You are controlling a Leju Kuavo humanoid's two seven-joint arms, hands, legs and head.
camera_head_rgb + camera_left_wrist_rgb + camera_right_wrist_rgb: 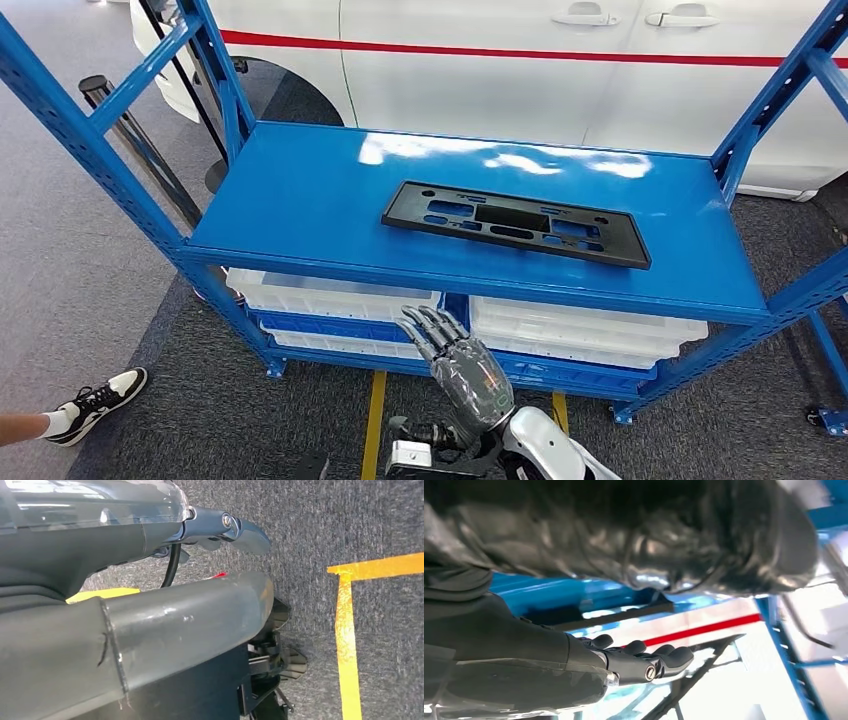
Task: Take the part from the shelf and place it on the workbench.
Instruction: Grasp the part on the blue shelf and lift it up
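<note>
The right hand [470,375] is hovering empty, fingers [428,325] spread wide, below the shelf [300,190] edge; the part [515,222] is lying flat beyond them. Left hand [150,625]: cannot tell.

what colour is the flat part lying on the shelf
Black. The part lies flat on the blue shelf, clearest in the head view.

From high on the body we look forward and down on the blue shelf [300,200], our right hand [462,368] rising in from below. At the right wrist we sit close behind that same hand [624,660], facing the shelf's blue frame [554,597], which both views share. At the left wrist we look down, close, at grey carpet [310,525] with yellow tape [347,640].
</note>
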